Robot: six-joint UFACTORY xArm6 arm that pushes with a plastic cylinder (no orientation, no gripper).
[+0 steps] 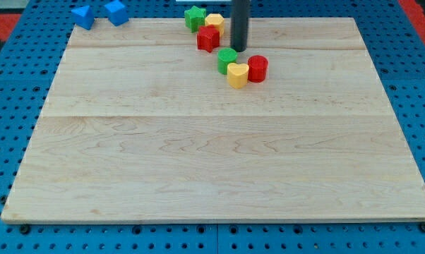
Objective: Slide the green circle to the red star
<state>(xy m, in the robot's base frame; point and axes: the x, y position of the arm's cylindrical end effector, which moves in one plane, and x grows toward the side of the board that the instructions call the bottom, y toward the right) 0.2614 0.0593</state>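
Observation:
The green circle lies near the view's top centre, touching a yellow heart below it. The red star sits just up and to the left of the green circle, a small gap apart. My tip ends just above and to the right of the green circle, to the right of the red star. The rod rises out of the view's top.
A red cylinder touches the yellow heart's right side. A green star and a yellow block sit above the red star. Two blue blocks lie at the top left on the wooden board.

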